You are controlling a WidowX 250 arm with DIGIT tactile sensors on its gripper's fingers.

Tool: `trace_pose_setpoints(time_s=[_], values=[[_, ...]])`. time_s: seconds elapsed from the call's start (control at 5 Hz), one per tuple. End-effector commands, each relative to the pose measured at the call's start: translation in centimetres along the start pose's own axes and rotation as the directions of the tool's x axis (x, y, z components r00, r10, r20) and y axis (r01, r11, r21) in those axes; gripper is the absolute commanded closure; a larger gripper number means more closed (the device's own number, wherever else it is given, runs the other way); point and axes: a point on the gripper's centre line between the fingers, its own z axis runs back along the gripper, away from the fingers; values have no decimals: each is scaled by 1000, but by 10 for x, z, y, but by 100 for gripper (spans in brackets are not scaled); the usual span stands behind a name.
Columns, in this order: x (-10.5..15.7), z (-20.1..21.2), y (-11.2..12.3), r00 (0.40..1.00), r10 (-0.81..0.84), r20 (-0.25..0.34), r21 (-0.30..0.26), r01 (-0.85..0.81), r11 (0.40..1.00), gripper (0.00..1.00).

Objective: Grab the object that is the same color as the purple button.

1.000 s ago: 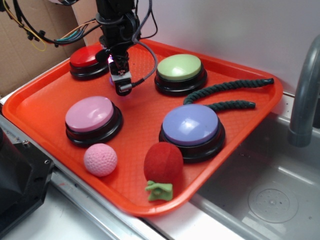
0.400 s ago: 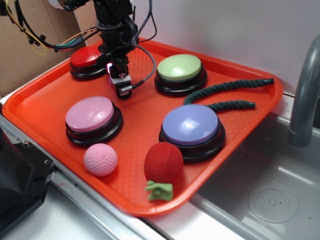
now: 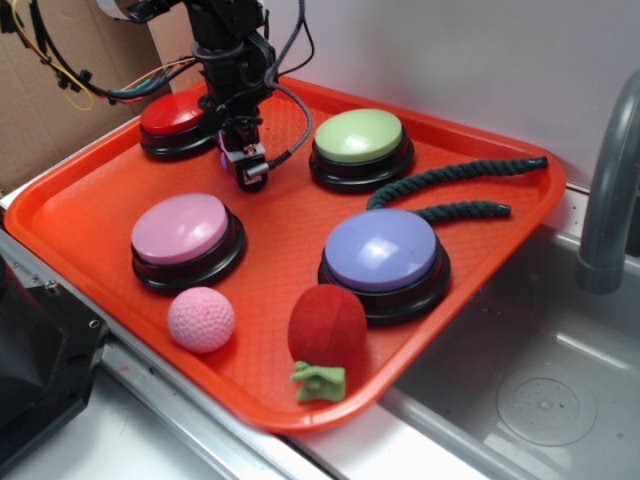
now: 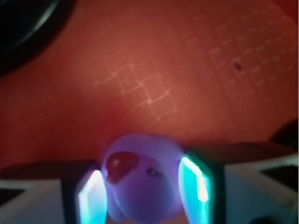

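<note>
An orange plastic tray [image 3: 80, 215] with a fine grid texture lies beside a metal sink [image 3: 520, 400]. All places below are given relative to the purple button [image 3: 382, 250], a large smooth bluish-purple dome on a black round base in the tray's right half.

Nearest the camera, in front of the purple button and slightly left, a small green clip-like toy [image 3: 319, 381] lies by the tray's front rim, touching a red fuzzy ball [image 3: 326, 326]. Further left sits a pink dimpled ball [image 3: 201, 319], golf-ball textured. Left of the purple button stands a pink dome button [image 3: 184, 229]. Behind the purple button, a dark green twisted rope [image 3: 455, 190] curves toward the tray's right corner. Behind that and left is a pale green dome button [image 3: 359, 136]; far back left is a red dome button [image 3: 173, 116].

The gripper [image 3: 243, 160] hangs behind and left of the purple button, between the red and green buttons, just above the tray floor. The wrist view shows the tiny purple rubber duck [image 4: 140, 175], glossy and rounded, with a small dark eye and a reddish beak, sitting between the two glowing finger pads [image 4: 194, 184]. The pads press on either side of it, so the pincer is closed narrowly around the duck. From the exterior view only a sliver of purple shows at the fingers.
</note>
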Motion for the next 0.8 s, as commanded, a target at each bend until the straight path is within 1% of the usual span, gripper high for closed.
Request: trace_pose_setpoints(time_s=[0.0,0.2,0.4,0.6], values=[[-30,95,-16,963,269,28,105,-271,957,100],[-43,145,-36,937,347,35,105,-348,931,100],[-50,175,-49,919,389,72,118,-395,911,100],[-55,191,-59,896,434,98,82,-442,893,100]])
